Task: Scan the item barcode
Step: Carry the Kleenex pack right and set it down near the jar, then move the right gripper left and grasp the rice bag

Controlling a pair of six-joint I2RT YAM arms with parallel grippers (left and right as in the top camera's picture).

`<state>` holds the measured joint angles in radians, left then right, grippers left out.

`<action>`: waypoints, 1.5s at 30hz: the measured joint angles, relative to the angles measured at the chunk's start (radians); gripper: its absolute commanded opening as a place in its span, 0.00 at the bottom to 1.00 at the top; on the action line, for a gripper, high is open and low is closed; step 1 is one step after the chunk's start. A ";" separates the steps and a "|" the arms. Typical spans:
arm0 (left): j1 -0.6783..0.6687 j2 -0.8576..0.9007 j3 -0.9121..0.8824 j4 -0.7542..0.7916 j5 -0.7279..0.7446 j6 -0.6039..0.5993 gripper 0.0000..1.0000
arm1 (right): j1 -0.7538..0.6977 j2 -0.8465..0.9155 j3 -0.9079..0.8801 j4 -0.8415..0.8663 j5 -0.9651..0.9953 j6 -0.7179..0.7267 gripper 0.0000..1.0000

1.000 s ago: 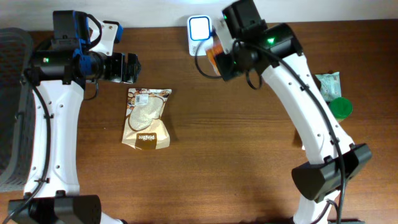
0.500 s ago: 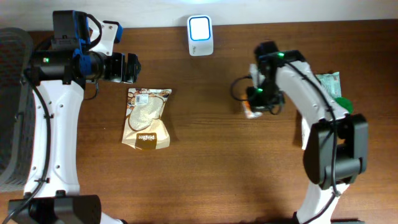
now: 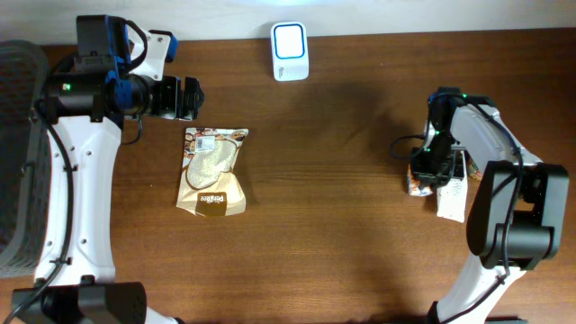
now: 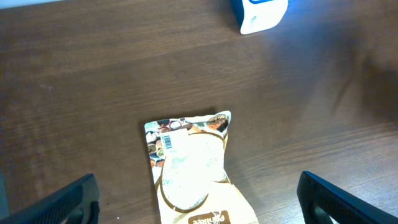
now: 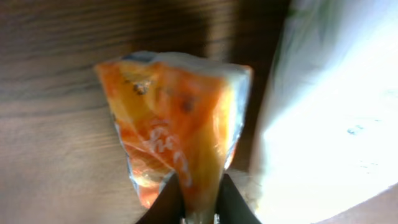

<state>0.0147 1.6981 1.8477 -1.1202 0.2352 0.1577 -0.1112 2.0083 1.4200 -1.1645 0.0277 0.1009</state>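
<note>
One white scanner (image 3: 290, 51); every place below is given from it. Two robot arms: the left arm (image 3: 81, 189) to the scanner's left, the right arm (image 3: 490, 153) to its right. Several flat goods, among them: one brown pouch (image 3: 214, 170), left of the scanner and nearer the arm bases; one orange packet (image 5: 177, 130), well to the scanner's right; one white item (image 3: 453, 200), kind unclear, just beside the orange one. One grey mesh basket (image 3: 16, 153), far to the scanner's left.

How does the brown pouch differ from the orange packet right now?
The brown pouch lies flat and free; the orange packet is pinched by the right gripper. The brown pouch shows a barcode label; the orange packet shows none here. Both are soft printed bags.
</note>
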 measured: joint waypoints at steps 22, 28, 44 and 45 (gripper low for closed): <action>0.000 0.000 0.000 0.000 0.000 0.000 0.99 | 0.176 0.000 0.208 0.280 -0.663 0.047 0.98; 0.000 0.000 0.000 0.000 0.000 0.000 0.99 | 0.417 0.032 0.203 0.578 -0.711 0.201 0.95; 0.000 0.000 0.000 0.000 0.000 0.000 0.99 | 0.768 0.205 0.198 0.921 -0.295 0.450 0.68; 0.000 0.000 0.000 0.000 0.000 0.000 0.99 | 0.769 0.213 0.198 0.922 -0.291 0.449 0.68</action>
<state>0.0147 1.6981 1.8477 -1.1198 0.2352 0.1577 0.6579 2.2211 1.6184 -0.2424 -0.2634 0.5503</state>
